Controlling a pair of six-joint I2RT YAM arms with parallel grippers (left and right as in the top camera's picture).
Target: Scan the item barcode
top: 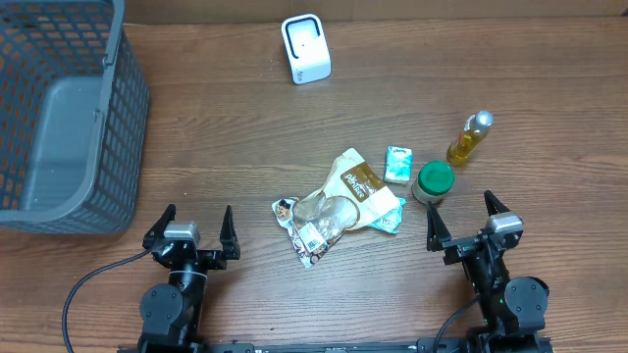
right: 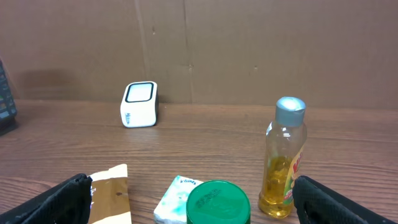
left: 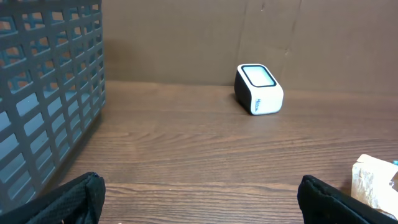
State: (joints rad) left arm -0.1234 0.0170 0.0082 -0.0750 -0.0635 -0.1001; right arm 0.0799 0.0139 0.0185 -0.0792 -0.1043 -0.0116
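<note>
The brown-and-cream snack bag (top: pixel 355 184) lies flat near the middle of the desk (top: pixel 216 118). A smaller clear packet (top: pixel 312 227) overlaps its near left end. Both lie between my two claws and a little ahead of them, touched by neither.

My left claw (top: pixel 198 212) hovers at the near edge, left of the packet, with its fingers spread wide and nothing between them. My right claw (top: pixel 459 206) sits at the near edge to the right, likewise spread wide and empty. Just ahead of it stands a jar with a green lid (top: pixel 434 180).

Left of the jar, beside the snack bag, lies a small teal tissue pack (top: pixel 398 164). Beyond the jar a bottle of yellow liquid (top: pixel 469 137) with a silver cap stands upright.

The white scanner (top: pixel 306 49) stands at the far side of the desk, well apart from the items and from both claws. From my left wrist its window faces up and towards me.

A grey mesh basket (top: pixel 123 118) fills the far left corner. The desk is dark wood grain, and plain brown board rises behind it.
</note>
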